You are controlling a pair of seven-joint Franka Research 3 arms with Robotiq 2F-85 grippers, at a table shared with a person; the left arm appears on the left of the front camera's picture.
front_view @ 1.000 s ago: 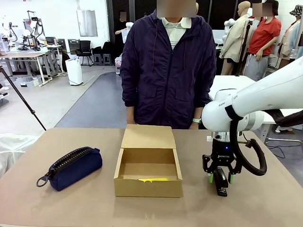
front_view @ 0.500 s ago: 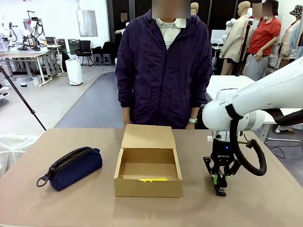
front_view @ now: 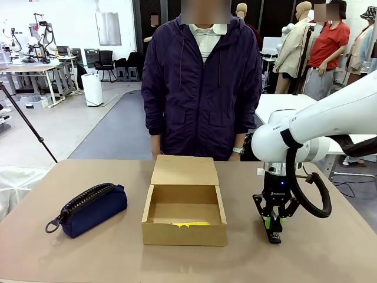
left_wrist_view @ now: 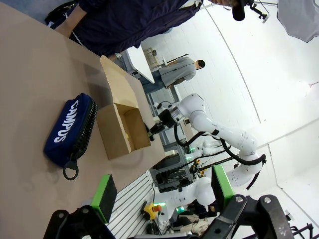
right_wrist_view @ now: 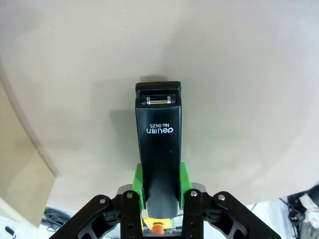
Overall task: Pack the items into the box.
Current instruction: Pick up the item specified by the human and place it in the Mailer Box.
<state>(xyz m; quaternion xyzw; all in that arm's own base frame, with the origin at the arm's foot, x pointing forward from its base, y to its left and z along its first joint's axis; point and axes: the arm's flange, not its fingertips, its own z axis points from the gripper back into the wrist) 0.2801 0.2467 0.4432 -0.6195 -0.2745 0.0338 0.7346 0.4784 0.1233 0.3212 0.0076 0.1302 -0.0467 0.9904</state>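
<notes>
A tan cardboard box (front_view: pixel 184 234) stands open at the table's middle, its flap lid laid back toward the person. A strip of the yellow pen-like tool (front_view: pixel 189 224) shows inside it along the front wall. The black stapler (right_wrist_view: pixel 159 149) lies on the table right of the box, and my right gripper (front_view: pixel 273 226) is shut on its rear half, green pads (right_wrist_view: pixel 138 179) pressed to both sides. The stapler (front_view: pixel 274 236) pokes out below the fingers. My left gripper (left_wrist_view: pixel 159 191) hangs open high off to the side, nothing between its green pads. The box (left_wrist_view: pixel 119 132) is far from it.
A navy zipped pouch (front_view: pixel 91 208) with a ring pull lies left of the box; in the left wrist view the pouch (left_wrist_view: pixel 70 130) shows white lettering. A person in a dark jacket (front_view: pixel 200 82) stands at the far edge behind the box.
My right gripper's fingers closed from a wide spread onto the stapler. The person shifted slightly left. Box and pouch stayed put.
</notes>
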